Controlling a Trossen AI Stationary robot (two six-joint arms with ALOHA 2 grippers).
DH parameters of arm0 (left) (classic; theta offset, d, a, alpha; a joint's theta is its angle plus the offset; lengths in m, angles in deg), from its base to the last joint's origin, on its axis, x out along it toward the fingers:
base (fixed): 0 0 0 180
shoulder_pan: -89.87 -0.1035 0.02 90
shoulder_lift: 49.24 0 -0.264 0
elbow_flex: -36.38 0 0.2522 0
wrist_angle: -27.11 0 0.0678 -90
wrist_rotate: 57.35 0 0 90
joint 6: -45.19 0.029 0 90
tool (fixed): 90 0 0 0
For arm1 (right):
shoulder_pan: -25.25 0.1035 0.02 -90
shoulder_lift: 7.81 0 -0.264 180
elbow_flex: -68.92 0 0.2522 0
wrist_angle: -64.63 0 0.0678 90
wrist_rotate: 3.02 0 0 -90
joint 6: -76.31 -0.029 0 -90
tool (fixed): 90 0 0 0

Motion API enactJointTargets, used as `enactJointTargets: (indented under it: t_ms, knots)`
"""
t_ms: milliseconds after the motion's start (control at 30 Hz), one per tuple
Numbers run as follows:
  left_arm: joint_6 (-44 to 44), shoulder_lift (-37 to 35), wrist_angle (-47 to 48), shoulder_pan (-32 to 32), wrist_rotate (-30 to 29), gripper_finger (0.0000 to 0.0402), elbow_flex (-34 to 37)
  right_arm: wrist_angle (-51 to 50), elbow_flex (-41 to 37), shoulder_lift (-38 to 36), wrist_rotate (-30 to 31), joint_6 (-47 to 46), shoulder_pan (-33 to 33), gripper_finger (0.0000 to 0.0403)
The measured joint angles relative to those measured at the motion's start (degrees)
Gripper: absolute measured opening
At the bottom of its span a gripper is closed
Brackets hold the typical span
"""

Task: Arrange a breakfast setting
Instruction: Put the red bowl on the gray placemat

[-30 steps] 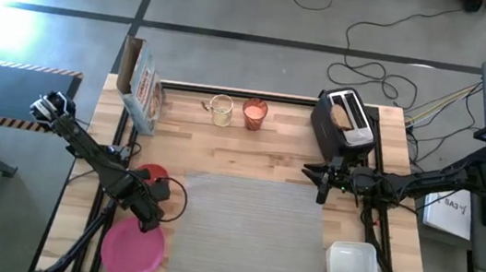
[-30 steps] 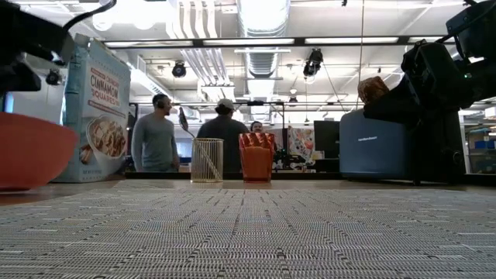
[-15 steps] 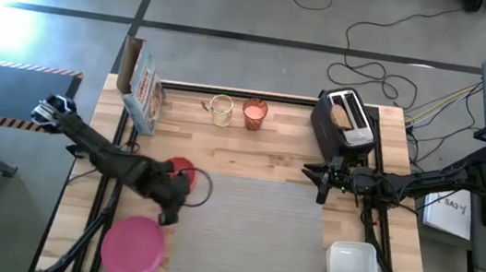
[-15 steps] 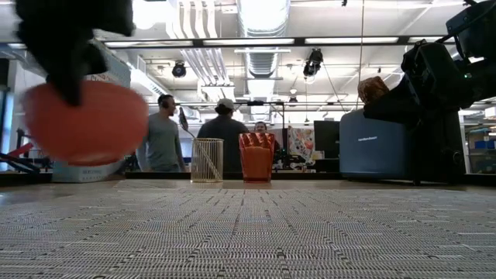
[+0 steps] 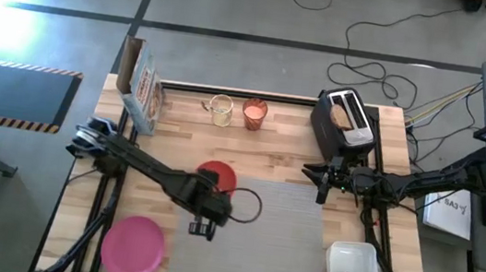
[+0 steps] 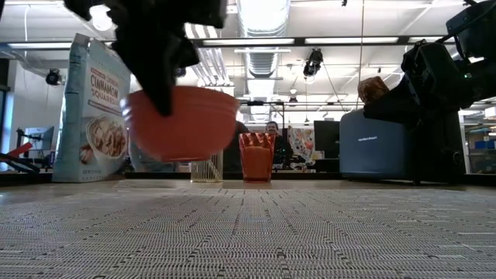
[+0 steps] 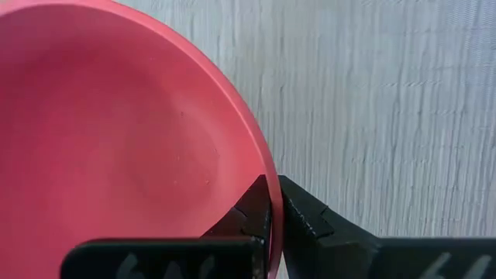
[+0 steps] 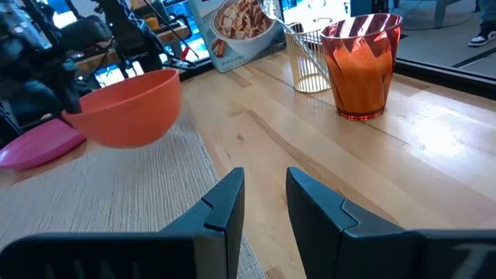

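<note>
Left claw (image 7: 271, 209), clamped on the red bowl's (image 5: 216, 177) rim, holds it above the grey placemat's (image 5: 279, 224) left edge; lower level, release gently. Right claw (image 8: 263, 205) waits, slightly parted.

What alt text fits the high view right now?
Seen from above, the left gripper holds a red bowl by its rim over the left part of a grey placemat on a wooden table. A pink plate lies near the front left corner; the right gripper waits beside a black toaster.
</note>
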Motion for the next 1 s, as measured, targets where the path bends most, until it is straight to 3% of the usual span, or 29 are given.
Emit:
enactJointTargets:
  t_ms: [300, 1000]
  knots:
    - [7.7, 5.5, 0.5, 0.0, 1.0, 0.0000, -9.2, 0.0, 0.0, 0.0, 0.0, 0.0, 0.0, 0.0086]
    - [29.5, 15.0, -1.5, -0.4, 7.5, 0.0000, -18.3, 0.0, 0.0, 0.0, 0.0, 0.0, 0.0, 0.0086]
